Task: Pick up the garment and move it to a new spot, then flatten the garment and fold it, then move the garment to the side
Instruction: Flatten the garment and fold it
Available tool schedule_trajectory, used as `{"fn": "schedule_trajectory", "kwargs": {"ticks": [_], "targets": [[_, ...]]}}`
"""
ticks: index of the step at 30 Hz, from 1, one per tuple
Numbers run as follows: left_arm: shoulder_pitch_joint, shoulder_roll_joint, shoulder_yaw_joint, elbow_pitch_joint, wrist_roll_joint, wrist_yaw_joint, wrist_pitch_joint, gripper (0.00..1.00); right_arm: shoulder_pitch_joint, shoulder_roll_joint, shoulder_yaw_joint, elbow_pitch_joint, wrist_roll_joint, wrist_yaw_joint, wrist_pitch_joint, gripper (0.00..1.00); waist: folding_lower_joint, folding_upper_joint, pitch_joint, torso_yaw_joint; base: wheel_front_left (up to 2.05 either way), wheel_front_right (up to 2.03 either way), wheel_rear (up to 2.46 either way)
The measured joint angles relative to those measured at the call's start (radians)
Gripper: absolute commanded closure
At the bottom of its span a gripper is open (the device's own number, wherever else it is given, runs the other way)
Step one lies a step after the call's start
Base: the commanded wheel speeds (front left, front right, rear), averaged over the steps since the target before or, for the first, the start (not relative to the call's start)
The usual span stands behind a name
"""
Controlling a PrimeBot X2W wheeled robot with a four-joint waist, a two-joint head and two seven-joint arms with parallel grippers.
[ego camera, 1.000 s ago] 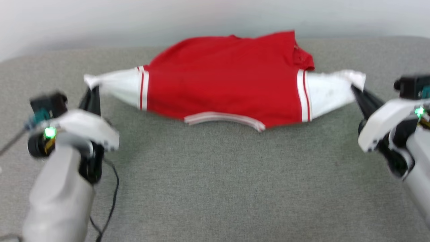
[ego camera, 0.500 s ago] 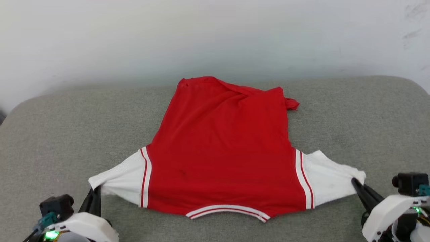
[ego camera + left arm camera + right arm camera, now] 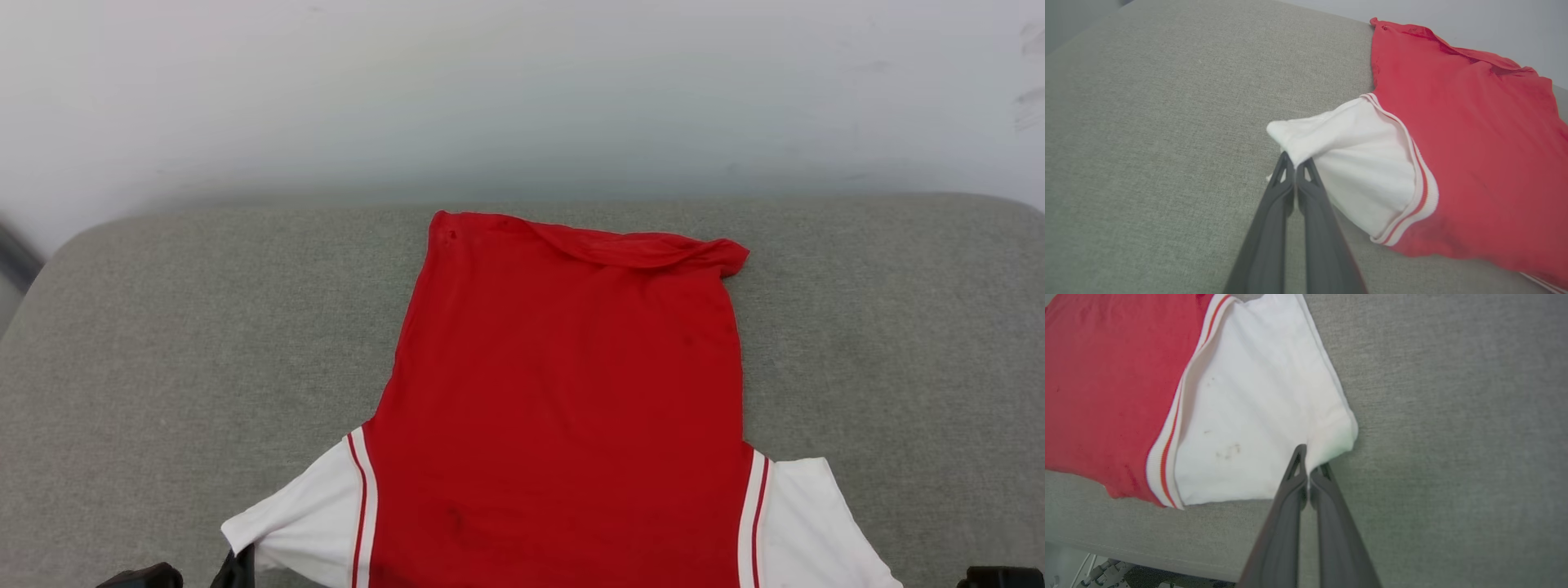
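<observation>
The garment (image 3: 571, 392) lies plain red side up on the grey cushion, its body stretched away from me and its far hem (image 3: 645, 249) slightly rolled. Both white sleeves point outward near the bottom of the head view. My left gripper (image 3: 1295, 167) is shut on the tip of the left white sleeve (image 3: 1355, 163), and one dark finger (image 3: 241, 567) shows at the head view's lower left. My right gripper (image 3: 1308, 457) is shut on the outer edge of the right white sleeve (image 3: 1257, 408), which has a few faint marks.
The grey fabric cushion (image 3: 163, 327) extends wide on both sides of the garment. A pale wall (image 3: 522, 98) stands right behind its far edge. In the right wrist view the cushion's near edge drops off, with cables (image 3: 1098, 571) below.
Both grippers kept hold of the sleeves and drew the garment toward me. The red body now lies longer and flatter, and the bunched far right corner has spread out. The head view itself also shifted.
</observation>
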Motion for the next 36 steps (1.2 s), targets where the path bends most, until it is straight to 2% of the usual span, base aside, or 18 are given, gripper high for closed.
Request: {"fn": "schedule_trajectory", "kwargs": {"ticks": [1,2,8,9,11,17,24,30,36], "targets": [[0.000,-0.005,-0.004,-0.011,0.000,0.003,0.000,1.00,0.014,0.018,-0.013,-0.022,-0.018,0.000,0.024,0.51,0.0000,0.0000,0.006,0.004,0.00,0.00,0.00],[0.000,-0.009,-0.009,-0.021,0.002,0.007,0.000,1.00,0.019,0.035,-0.028,-0.045,-0.033,0.000,0.041,0.00,0.0000,0.0000,0.012,0.007,0.00,0.00,0.00],[-0.039,-0.033,-0.037,-0.055,0.025,0.006,-0.020,1.00,-0.037,0.084,-0.102,-0.148,-0.063,0.000,0.072,0.00,0.0001,0.0000,0.058,0.031,0.00,0.00,0.00],[-0.072,-0.044,-0.049,-0.076,0.037,0.002,-0.034,1.00,-0.145,0.084,-0.166,-0.153,-0.064,0.000,0.056,0.00,0.0001,0.0000,0.090,0.044,0.00,0.00,0.00],[-0.104,-0.050,-0.059,-0.093,0.050,0.002,-0.042,1.00,-0.236,0.075,-0.200,-0.134,-0.058,0.000,0.047,0.00,0.0001,0.0000,0.117,0.053,0.00,0.00,0.00],[-0.204,-0.071,-0.102,-0.134,0.091,-0.013,-0.055,1.00,-0.558,-0.004,-0.235,0.041,-0.012,0.000,0.116,0.00,0.0003,0.0000,0.210,0.095,0.00,0.00,0.00],[-0.295,-0.108,-0.153,-0.149,0.121,-0.034,-0.075,1.00,-0.895,-0.085,-0.196,0.267,0.014,0.000,0.339,0.00,0.0004,0.0000,0.324,0.163,0.00,0.00,0.00],[-0.349,-0.128,-0.176,-0.135,0.128,-0.057,-0.099,1.00,-1.105,-0.091,-0.172,0.395,-0.028,0.000,0.545,0.00,0.0005,0.0000,0.412,0.222,0.00,0.00,0.00],[-0.381,-0.144,-0.189,-0.118,0.131,-0.069,-0.115,1.00,-1.204,-0.082,-0.188,0.489,-0.101,0.000,0.648,0.00,0.0004,0.0000,0.472,0.267,0.00,0.00,0.00]]}}
